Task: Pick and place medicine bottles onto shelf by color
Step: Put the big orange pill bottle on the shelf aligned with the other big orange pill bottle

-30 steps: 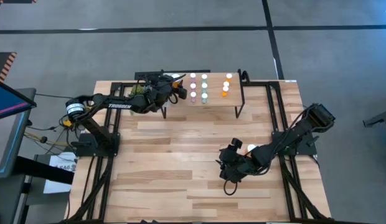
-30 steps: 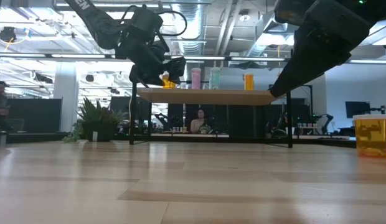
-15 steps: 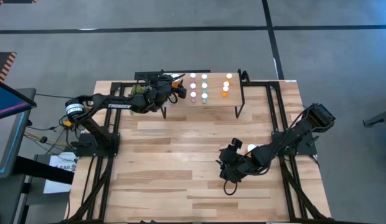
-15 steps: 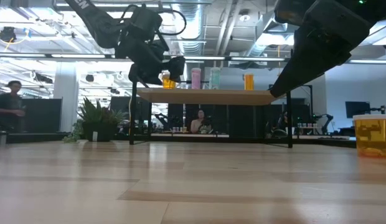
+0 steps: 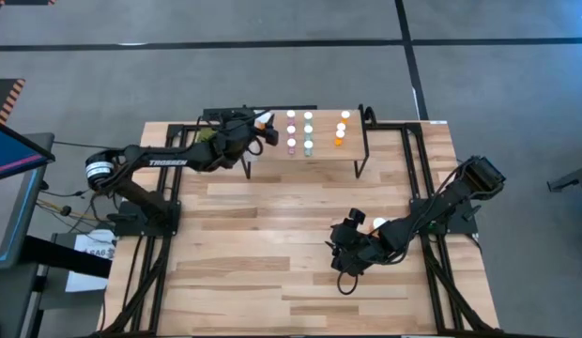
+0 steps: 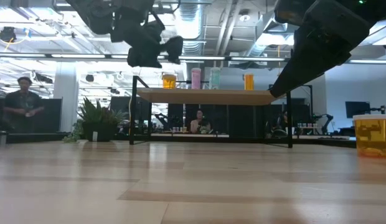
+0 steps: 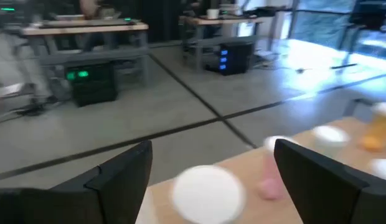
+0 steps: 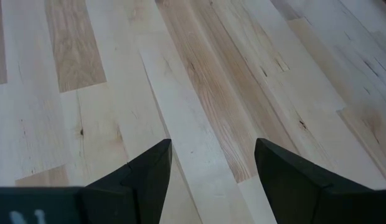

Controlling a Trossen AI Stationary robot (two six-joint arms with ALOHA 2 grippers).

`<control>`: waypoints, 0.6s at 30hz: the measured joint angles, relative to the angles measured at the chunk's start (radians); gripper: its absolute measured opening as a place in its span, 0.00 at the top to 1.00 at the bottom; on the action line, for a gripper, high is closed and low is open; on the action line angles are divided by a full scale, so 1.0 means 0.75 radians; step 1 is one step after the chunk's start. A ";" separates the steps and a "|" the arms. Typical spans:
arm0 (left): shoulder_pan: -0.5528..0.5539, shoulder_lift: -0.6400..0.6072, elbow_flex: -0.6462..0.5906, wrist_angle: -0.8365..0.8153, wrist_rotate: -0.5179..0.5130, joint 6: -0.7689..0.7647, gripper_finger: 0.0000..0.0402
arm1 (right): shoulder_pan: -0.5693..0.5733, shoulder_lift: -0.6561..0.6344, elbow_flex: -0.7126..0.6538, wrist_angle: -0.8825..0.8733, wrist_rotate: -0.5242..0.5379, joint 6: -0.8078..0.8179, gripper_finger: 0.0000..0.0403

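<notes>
Now we read step as placing finished: left gripper (image 5: 266, 125) hovers at shelf (image 5: 321, 155) nine-o'clock end, jaws released, nothing between them; orange bottle (image 6: 169, 81) stands alone on shelf beneath. Other medicine bottles (image 5: 308, 130) sit in rows on shelf top. Right gripper (image 8: 211, 171) low over tabletop (image 5: 272, 235), jaws spread, empty; large orange bottle (image 6: 371, 135) near it at about three o'clock. Next move, we judge: right arm takes that bottle.
</notes>
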 joint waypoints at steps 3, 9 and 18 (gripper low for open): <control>-0.039 -0.039 0.000 -0.007 0.025 0.010 0.19 | 0.000 0.000 0.000 0.000 0.005 0.000 0.37; -0.170 -0.141 0.000 0.008 -0.062 0.131 0.20 | 0.000 0.000 0.000 -0.002 0.031 -0.001 0.37; -0.447 -0.205 0.001 0.004 -0.039 0.225 0.20 | 0.098 -0.079 -0.001 -0.276 0.210 0.170 0.37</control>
